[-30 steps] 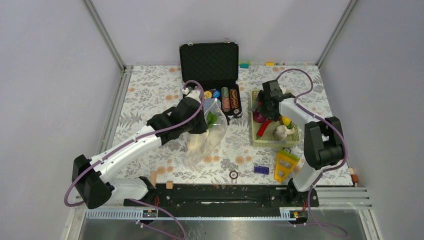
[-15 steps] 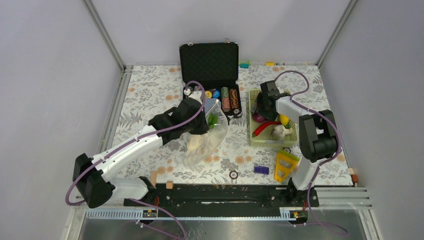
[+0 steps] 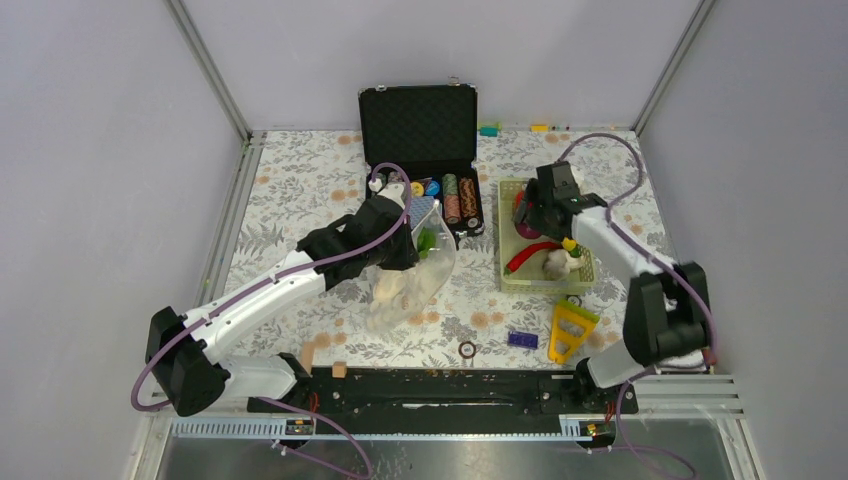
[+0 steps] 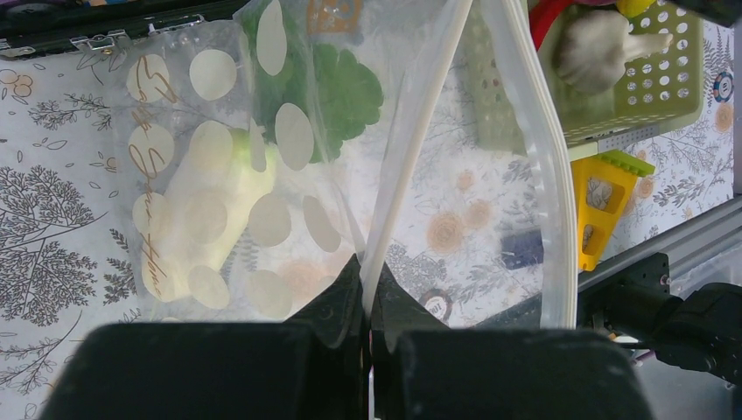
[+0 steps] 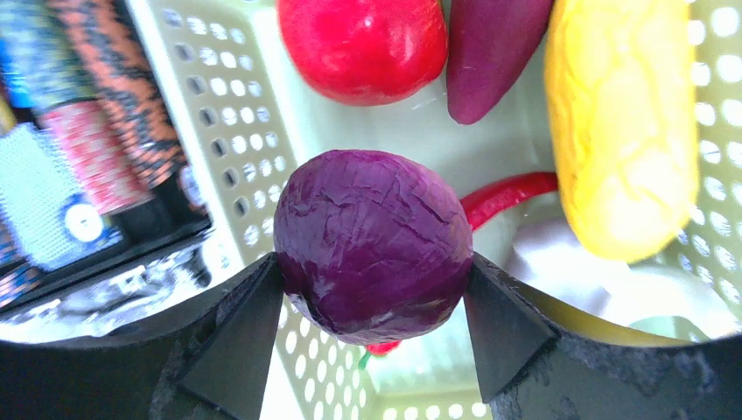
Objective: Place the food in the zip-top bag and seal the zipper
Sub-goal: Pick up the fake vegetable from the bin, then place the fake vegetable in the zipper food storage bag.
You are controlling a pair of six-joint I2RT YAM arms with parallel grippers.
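My left gripper (image 3: 408, 236) is shut on the mouth edge of the clear zip-top bag (image 3: 412, 278), holding it up. In the left wrist view the gripper (image 4: 367, 293) pinches the zipper strip (image 4: 411, 149). The bag (image 4: 210, 219) holds a white long piece (image 4: 219, 188) and a green leafy piece (image 4: 346, 92). My right gripper (image 3: 532, 212) is in the pale green basket (image 3: 507, 277), shut on a round purple piece (image 5: 372, 245). A red round piece (image 5: 363, 39), a long purple piece (image 5: 490, 52), yellow corn (image 5: 621, 122), a red chili (image 5: 512, 192) and white garlic (image 3: 556, 263) lie in the basket.
An open black case (image 3: 420, 120) with striped poker chips (image 3: 457, 200) stands behind the bag. A yellow toy (image 3: 571, 330), a blue block (image 3: 522, 339) and a single chip (image 3: 467, 349) lie near the front. Walls close in on both sides.
The right arm's elbow has swung out to the right while its gripper stayed over the far left of the basket. The left arm and the bag have hardly moved.
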